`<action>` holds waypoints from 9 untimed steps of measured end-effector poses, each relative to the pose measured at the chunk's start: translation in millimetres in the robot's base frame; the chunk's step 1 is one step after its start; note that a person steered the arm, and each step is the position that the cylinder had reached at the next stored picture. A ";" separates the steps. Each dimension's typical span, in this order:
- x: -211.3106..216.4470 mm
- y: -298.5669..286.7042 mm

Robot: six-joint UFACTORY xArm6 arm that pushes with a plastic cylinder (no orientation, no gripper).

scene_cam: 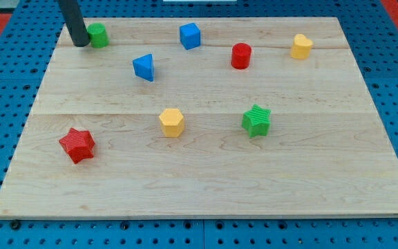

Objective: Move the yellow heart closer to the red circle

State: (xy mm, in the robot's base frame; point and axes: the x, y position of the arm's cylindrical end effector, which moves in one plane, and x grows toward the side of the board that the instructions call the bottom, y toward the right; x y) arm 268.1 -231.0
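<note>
The yellow heart (301, 46) lies near the view's top right. The red circle (241, 55) lies a short way to its left, apart from it. My tip (80, 44) is at the view's top left corner of the board, far left of both blocks. It stands right beside a green circle (99, 34), on that block's left, touching it or nearly so.
A blue cube (190, 35) and a blue triangle (144, 67) lie between my tip and the red circle. A yellow hexagon (172, 122), a green star (257, 120) and a red star (77, 144) lie lower on the wooden board (206, 187).
</note>
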 end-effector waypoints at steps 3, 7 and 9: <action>75.1 37.7; 124.6 289.1; 43.1 539.4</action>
State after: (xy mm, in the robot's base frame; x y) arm 311.2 308.4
